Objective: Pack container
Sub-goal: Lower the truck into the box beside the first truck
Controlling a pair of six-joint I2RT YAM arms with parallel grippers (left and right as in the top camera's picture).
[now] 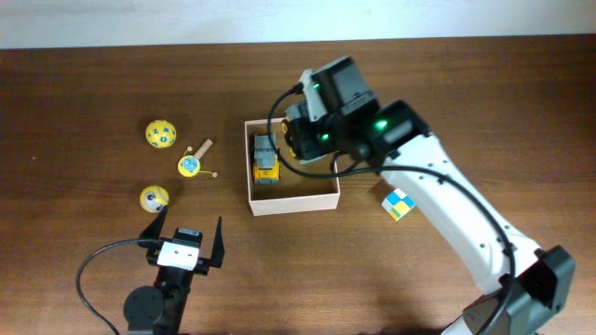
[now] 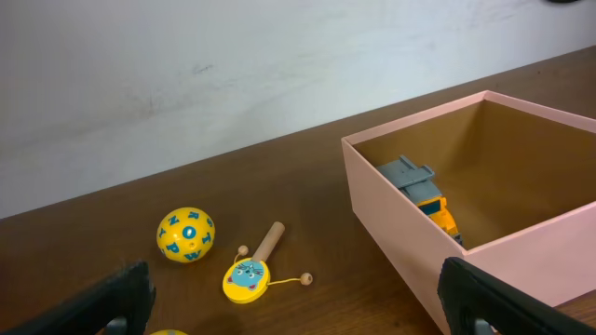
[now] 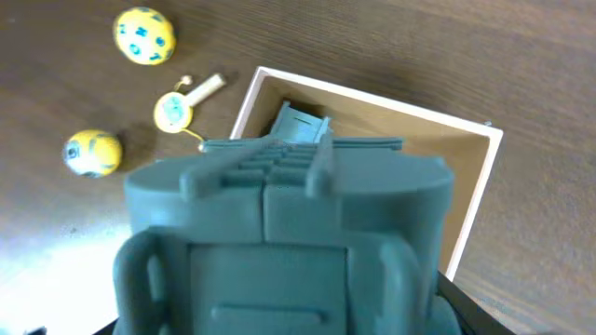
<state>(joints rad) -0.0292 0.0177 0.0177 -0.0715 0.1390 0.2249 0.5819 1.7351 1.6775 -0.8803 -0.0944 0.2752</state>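
The container (image 1: 293, 207) is a square shallow box with pale walls and a tan floor at the table's middle. It also shows in the left wrist view (image 2: 400, 233) and the right wrist view (image 3: 470, 200). A grey and yellow toy truck (image 1: 266, 158) lies inside along its left wall (image 2: 424, 194) (image 3: 298, 123). My right gripper (image 1: 300, 138) hovers over the container's right half, shut on a grey-blue plastic toy (image 3: 279, 233) that fills the right wrist view. My left gripper (image 1: 183, 233) is open and empty near the front edge, its fingers (image 2: 298, 298) pointing toward the small toys.
Left of the container lie a yellow ball with blue letters (image 1: 160, 133) (image 2: 185, 234), a yellow rattle drum with a wooden handle (image 1: 191, 165) (image 2: 247, 279), and a second yellow ball (image 1: 155, 197) (image 3: 92, 152). A multicoloured cube (image 1: 399, 203) lies right of the container.
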